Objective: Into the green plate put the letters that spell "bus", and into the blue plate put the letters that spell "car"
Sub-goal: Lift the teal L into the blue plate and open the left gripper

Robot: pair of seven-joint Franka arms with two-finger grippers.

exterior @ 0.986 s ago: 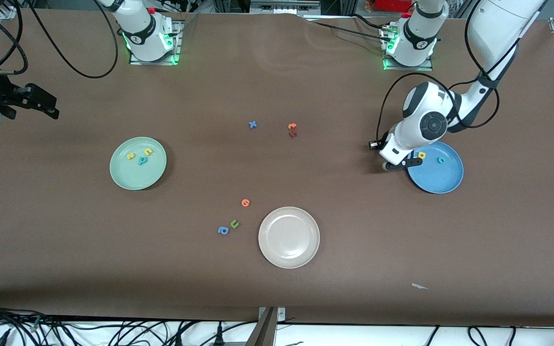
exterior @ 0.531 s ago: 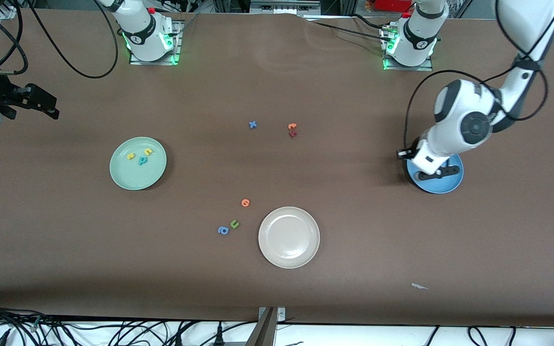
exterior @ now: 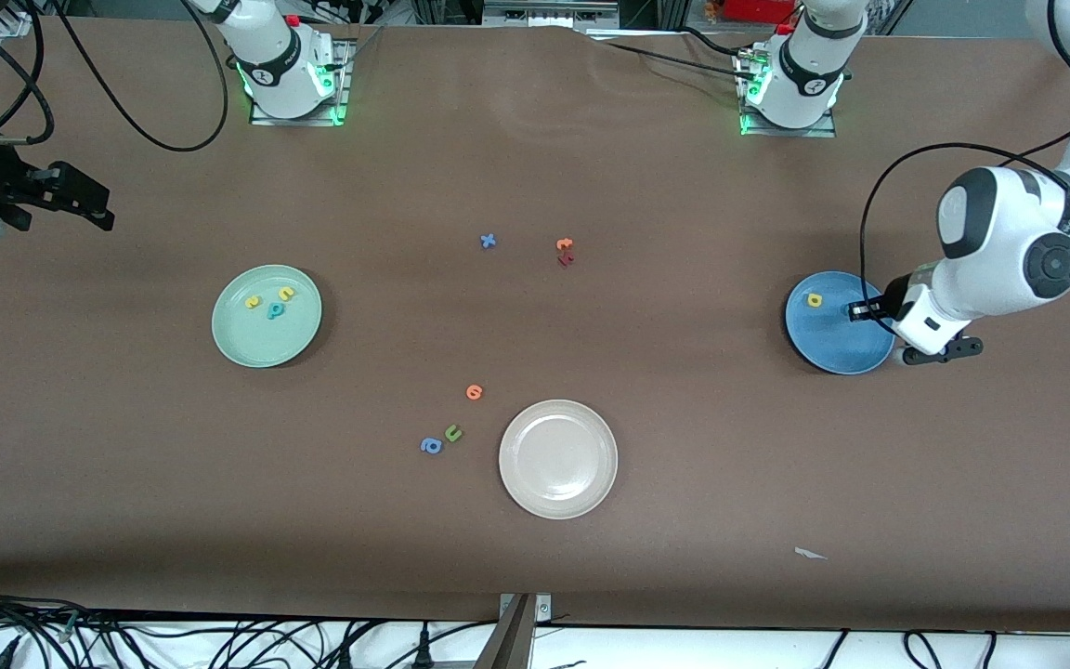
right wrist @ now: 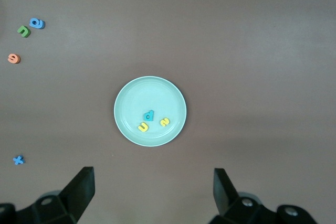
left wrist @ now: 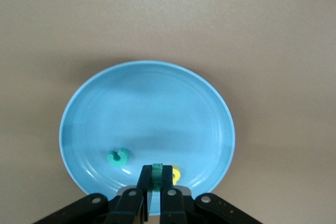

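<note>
Green plate (exterior: 247,351) near the right arm's end of the tabletop has all three "bus" letters (exterior: 275,310), so that word is done. My right claw (right wrist: 152,181) waits above it, wide open. Blue plate (exterior: 837,351) holds the yellow "a" (exterior: 814,299) and cyan "c" (left wrist: 118,156). My left claw (left wrist: 156,176) pinches the tiny "r" (left wrist: 156,170) over that plate's rim. The "r" looks held on its edge, long side along my fingers. Only dropping it is left.

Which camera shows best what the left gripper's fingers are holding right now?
The left wrist view: the left gripper is shut on a small dark-teal letter over the blue plate. In the front view the fingers show but the letter can't be made out; the right wrist view shows neither.
</note>
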